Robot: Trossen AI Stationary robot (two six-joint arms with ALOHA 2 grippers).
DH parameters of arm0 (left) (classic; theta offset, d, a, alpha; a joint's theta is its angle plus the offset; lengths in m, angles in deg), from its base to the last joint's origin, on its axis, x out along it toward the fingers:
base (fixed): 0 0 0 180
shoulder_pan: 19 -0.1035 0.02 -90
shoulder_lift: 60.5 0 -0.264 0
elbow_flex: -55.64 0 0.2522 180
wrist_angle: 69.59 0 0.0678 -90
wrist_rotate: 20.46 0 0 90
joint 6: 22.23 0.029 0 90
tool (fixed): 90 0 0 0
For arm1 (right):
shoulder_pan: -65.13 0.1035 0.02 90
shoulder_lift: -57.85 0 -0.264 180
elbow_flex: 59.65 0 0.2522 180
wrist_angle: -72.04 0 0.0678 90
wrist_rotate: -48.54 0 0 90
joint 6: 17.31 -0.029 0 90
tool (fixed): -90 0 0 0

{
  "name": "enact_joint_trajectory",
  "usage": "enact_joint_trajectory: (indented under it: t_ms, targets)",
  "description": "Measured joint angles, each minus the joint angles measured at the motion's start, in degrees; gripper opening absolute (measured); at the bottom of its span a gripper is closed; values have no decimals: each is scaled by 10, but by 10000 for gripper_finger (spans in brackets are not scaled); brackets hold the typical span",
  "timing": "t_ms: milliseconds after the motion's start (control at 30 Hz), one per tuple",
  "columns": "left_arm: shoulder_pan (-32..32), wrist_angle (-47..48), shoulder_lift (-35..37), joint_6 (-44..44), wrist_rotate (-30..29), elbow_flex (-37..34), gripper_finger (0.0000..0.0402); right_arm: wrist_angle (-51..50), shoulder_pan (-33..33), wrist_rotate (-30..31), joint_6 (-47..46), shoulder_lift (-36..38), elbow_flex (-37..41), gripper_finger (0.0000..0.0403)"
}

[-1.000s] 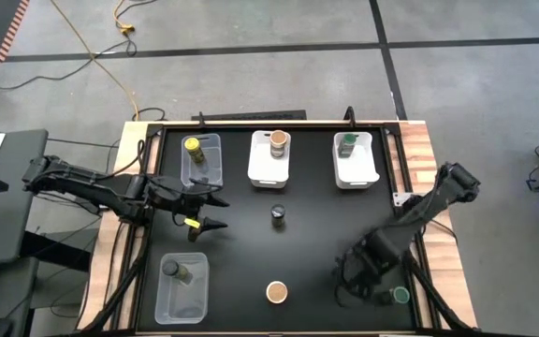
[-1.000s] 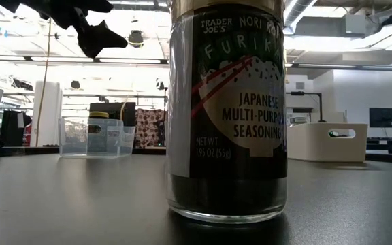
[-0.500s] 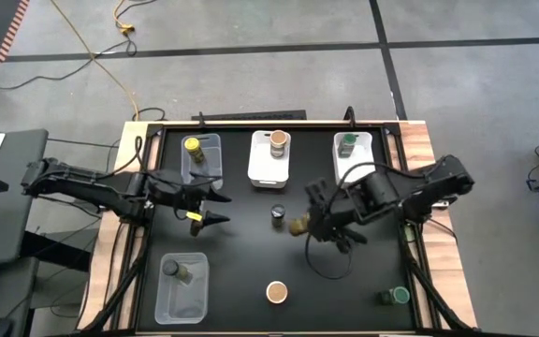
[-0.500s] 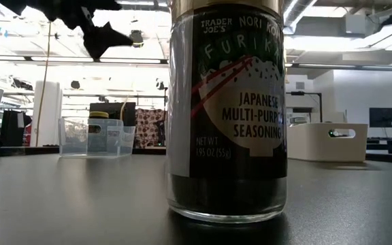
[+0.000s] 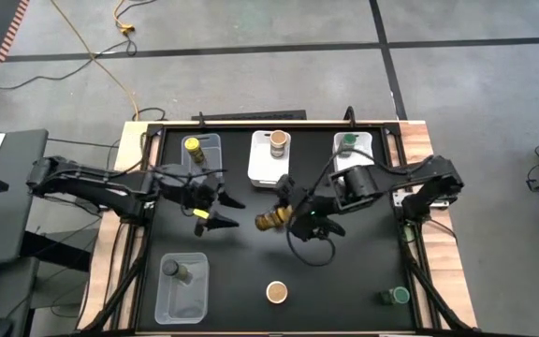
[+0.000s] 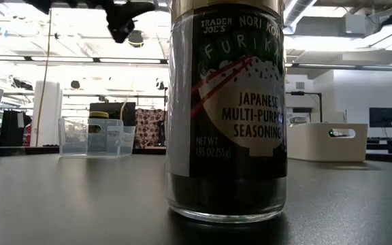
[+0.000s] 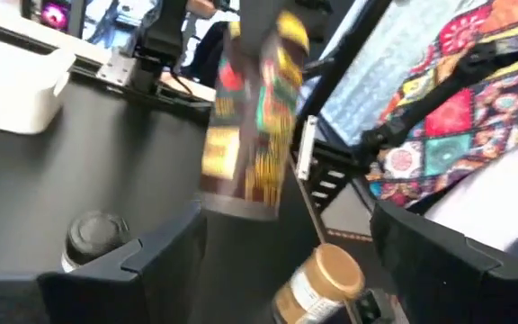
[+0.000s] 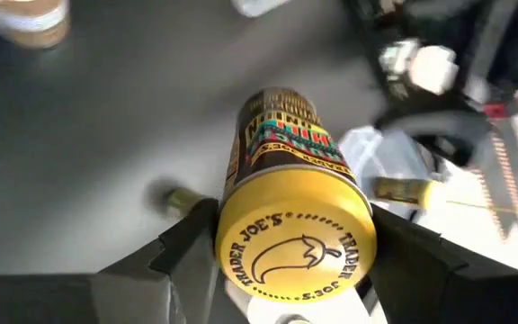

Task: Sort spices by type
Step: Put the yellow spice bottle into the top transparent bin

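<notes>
My right gripper [image 5: 282, 213] is over the table's middle, shut on a yellow-lidded spice jar [image 8: 290, 211] that is tilted, base slanting down toward my left gripper. My left gripper [image 5: 229, 212] is open and empty, a little to the jar's left, and it also shows in the low view [image 6: 124, 15]. Its wrist view shows the held jar [image 7: 250, 117], a dark-topped jar [image 7: 97, 236] and a tan-topped jar [image 7: 317, 283] standing on the table. The tan-topped jar [image 5: 277, 293] stands near the front edge. A green-topped jar [image 5: 396, 297] stands at the near right. My right gripper pinches the jar between its two fingers [image 8: 187, 247] at the jar's sides just below the yellow lid [image 8: 295, 252]. The fingers come down at a slant from the table's right and lie along the jar, lid toward the wrist. The jar is lifted clear of the table, tilted base down.
At the far side stand a clear bin [image 5: 209, 167] with a yellow-topped jar [image 5: 193, 146], a white bin [image 5: 262, 161] with a tan-topped jar [image 5: 278, 140], and a white bin [image 5: 363, 140] with a green-topped jar [image 5: 347, 142]. A clear bin [image 5: 190, 298] at the near left holds a dark-topped jar [image 5: 171, 269].
My right gripper has swung from the table's near right corner up and across toward the middle and the left gripper, the jar tilted base down in it over the last half second. My left gripper has shifted a little toward the table's right.
</notes>
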Motion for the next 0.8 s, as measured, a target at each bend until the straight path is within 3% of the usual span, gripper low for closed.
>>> enact_joint_trajectory:
  t_ms: [133, 367, 600, 800]
  targets:
    - [-10, 14, -59, 33, 15, 54, 294, 2, 2, -11, 23, -18, 0, 262]
    - [-22, 140, -158, 86, 49, 165, 294, 1, 3, -12, 51, -12, 0, 263]
    - [-22, 154, -243, 106, 102, 246, 294, -14, 3, -12, 87, -10, 0, 264]
    - [-22, 170, -297, 90, 123, 274, 293, -22, 5, -14, 112, -5, 0, 264]
